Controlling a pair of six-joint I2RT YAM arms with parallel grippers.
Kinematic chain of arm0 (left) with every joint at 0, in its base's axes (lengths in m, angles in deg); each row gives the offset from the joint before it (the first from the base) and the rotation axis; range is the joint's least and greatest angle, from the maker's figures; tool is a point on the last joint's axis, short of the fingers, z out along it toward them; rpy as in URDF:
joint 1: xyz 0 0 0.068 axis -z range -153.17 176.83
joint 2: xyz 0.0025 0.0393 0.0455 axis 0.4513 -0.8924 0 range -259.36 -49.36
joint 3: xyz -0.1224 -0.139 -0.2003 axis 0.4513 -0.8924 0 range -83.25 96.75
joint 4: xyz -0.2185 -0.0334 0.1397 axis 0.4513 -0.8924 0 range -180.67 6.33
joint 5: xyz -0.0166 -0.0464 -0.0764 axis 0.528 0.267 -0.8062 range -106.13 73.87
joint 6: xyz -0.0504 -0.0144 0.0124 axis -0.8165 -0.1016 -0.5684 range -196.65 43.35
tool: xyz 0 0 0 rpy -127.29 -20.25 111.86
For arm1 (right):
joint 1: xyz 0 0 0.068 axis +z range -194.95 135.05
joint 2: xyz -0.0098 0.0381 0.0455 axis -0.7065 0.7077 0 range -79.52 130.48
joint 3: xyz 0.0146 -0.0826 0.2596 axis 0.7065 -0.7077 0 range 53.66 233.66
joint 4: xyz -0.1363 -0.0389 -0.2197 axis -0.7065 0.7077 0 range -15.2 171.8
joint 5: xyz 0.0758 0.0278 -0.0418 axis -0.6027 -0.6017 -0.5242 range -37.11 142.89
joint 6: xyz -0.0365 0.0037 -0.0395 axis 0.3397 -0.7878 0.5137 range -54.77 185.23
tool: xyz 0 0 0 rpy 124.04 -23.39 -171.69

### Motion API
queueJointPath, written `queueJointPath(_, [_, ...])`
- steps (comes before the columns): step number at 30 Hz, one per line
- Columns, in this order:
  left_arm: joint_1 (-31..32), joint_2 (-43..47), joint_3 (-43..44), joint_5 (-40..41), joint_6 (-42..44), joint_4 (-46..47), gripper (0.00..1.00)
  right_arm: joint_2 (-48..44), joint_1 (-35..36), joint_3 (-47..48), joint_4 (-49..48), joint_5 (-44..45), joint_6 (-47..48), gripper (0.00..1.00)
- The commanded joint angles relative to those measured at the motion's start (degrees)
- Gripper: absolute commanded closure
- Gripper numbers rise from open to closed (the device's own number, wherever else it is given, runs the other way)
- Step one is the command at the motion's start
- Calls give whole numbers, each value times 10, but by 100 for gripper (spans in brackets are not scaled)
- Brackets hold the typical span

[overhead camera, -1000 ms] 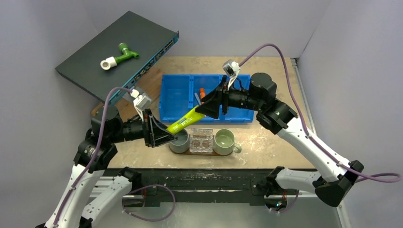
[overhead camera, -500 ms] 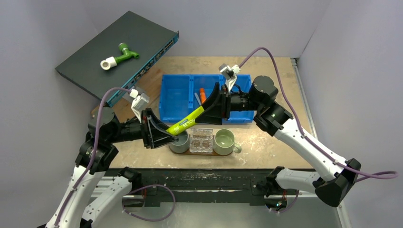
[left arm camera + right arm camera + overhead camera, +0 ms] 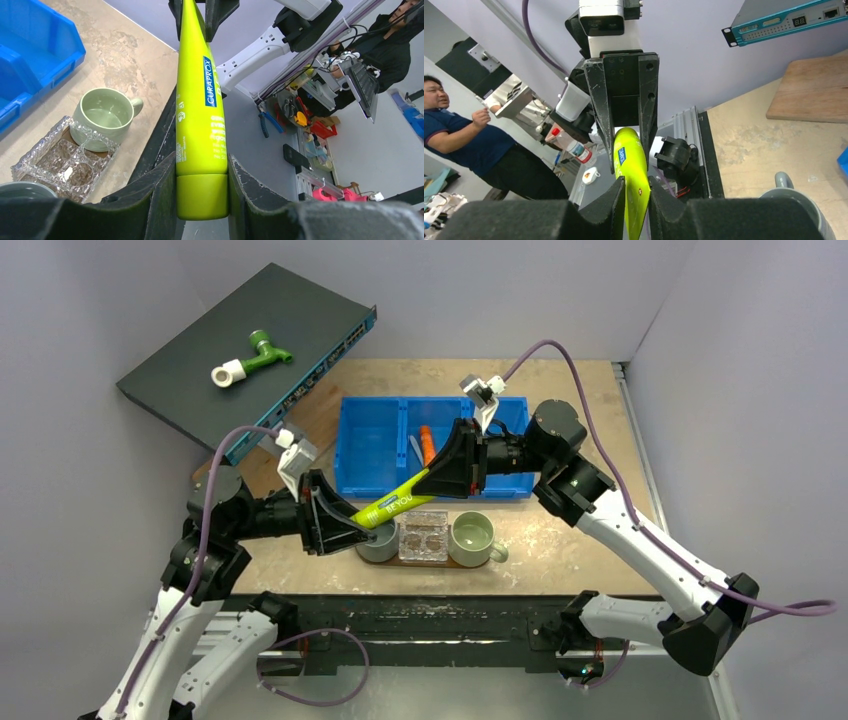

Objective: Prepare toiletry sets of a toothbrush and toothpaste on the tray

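A lime-green toothpaste tube (image 3: pixel 398 502) hangs in the air between both grippers, slanting above the grey mug. My left gripper (image 3: pixel 202 170) is shut on its cap end. At the flat crimped end, my right gripper (image 3: pixel 636 187) is shut on the tube (image 3: pixel 631 165). The dark-brown oval tray (image 3: pixel 432 563) lies below, near the table's front edge, mostly covered. An orange tube (image 3: pixel 427 440) lies in the blue bin with a pale slim toothbrush (image 3: pixel 414 446) beside it, partly hidden by the right arm.
On the tray stand a grey mug (image 3: pixel 378 543), a clear glass dish (image 3: pixel 424 536) and a green mug (image 3: pixel 472 537). The blue bin (image 3: pixel 370 445) sits behind them. A wooden board (image 3: pixel 320 410) and a dark network switch (image 3: pixel 250 330) carrying a green-white fitting (image 3: pixel 250 358) are at the back left.
My right gripper's jaws have closed from wide open onto the tube's flat end. The tube has shifted slightly down in the picture. The left gripper's hold is unchanged.
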Motion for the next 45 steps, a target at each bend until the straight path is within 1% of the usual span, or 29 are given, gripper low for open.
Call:
queueJointPath(1, [-1, 0, -3, 2, 18, 32, 100, -8, -1, 0, -27, -19, -14, 81])
queueJointPath(2, [-1, 0, -3, 2, 18, 33, 100, -7, -1, -3, -31, -19, -18, 87])
queueJointPath(3, [-1, -1, -3, 4, 19, 34, 100, -7, -1, -4, -33, -20, -22, 95])
queueJointPath(4, [-1, -2, -3, 5, 19, 34, 100, -6, -1, -5, -35, -21, -24, 100])
queueJointPath(6, [-1, -6, -2, 9, 19, 34, 100, -6, -1, -8, -41, -21, -29, 100])
queueJointPath(7, [-1, -7, -1, 10, 19, 32, 98, -6, -1, -9, -41, -20, -30, 100])
queueJointPath(8, [-1, -9, 0, 12, 20, 29, 92, -6, 0, -8, -40, -17, -30, 100])
queueJointPath(9, [-1, -13, 2, 13, 22, 27, 83, -7, 0, -7, -39, -15, -30, 100])
queueJointPath(11, [-1, -17, 7, 17, 28, 18, 71, -7, 0, -3, -30, -8, -23, 100])
queueJointPath(13, [-1, -20, 14, 21, 39, 3, 60, -9, 0, 4, -15, 1, -12, 100])
queueJointPath(16, [-1, -22, 22, 34, 54, -18, 48, -9, -1, 19, 14, 12, 6, 100])
queueJointPath(21, [-1, -25, 24, 47, 65, -34, 39, -4, 0, 54, 85, 30, 51, 100])
queueJointPath(27, [-1, -26, 34, 94, 91, -69, 31, 11, 0, 105, 216, 71, 119, 100])
queueJointPath(29, [-1, -29, 39, 114, 100, -82, 29, 22, 2, 130, 275, 99, 150, 100])
queueJointPath(32, [-1, -28, 45, 152, 113, -102, 22, 37, 8, 172, 361, 154, 195, 100])
queueJointPath(33, [-1, -27, 49, 168, 118, -110, 19, 42, 11, 186, 385, 173, 208, 100])
queueJointPath(36, [-1, -29, 59, 224, 137, -139, 5, 55, 20, 229, 447, 239, 237, 100])
queueJointPath(38, [-1, -30, 64, 256, 149, -156, 0, 68, 29, 255, 487, 276, 253, 100])
queueJointPath(43, [-1, -29, 61, 330, 176, -187, 0, 109, 89, 328, 587, 422, 279, 100])
queueJointPath(44, [-1, -28, 57, 356, 188, -197, 0, 133, 111, 360, 623, 472, 285, 100])
queueJointPath(45, [-2, -28, 54, 368, 194, -201, 0, 141, 115, 369, 636, 485, 287, 100])
